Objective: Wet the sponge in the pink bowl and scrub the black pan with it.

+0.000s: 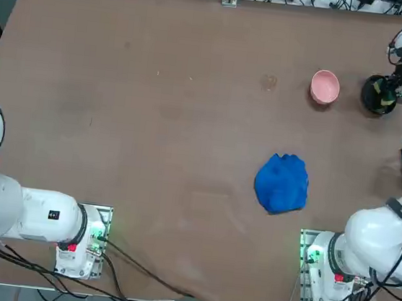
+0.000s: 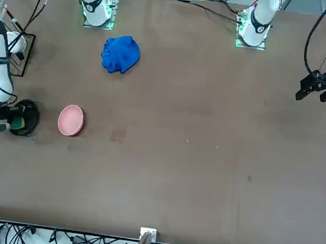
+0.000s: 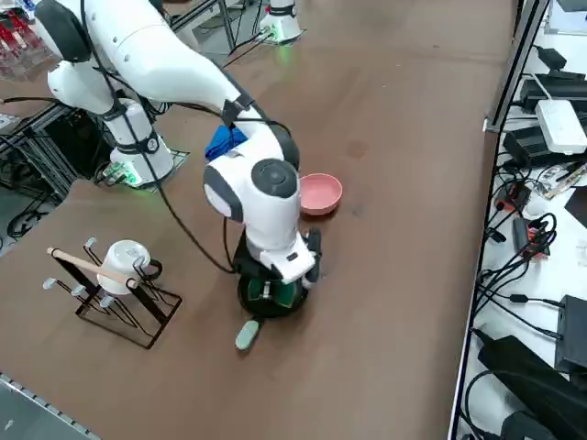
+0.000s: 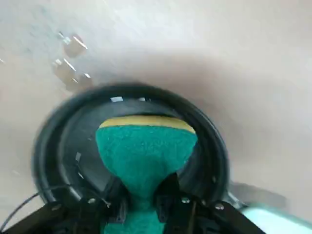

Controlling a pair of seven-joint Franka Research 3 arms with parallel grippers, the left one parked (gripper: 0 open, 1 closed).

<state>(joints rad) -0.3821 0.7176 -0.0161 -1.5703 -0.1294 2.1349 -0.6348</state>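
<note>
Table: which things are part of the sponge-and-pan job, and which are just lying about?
Job:
- sponge, pinched in the right gripper, inside the pan
- pan
- pink bowl, beside the pan

Lying about:
- blue cloth, nearer the arm bases
- wire rack with a white cup on it, at the table's right edge

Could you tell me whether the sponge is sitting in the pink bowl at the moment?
No, the sponge is pinched in the right pincer inside the black pan, while the pink bowl beside it holds nothing.
</note>
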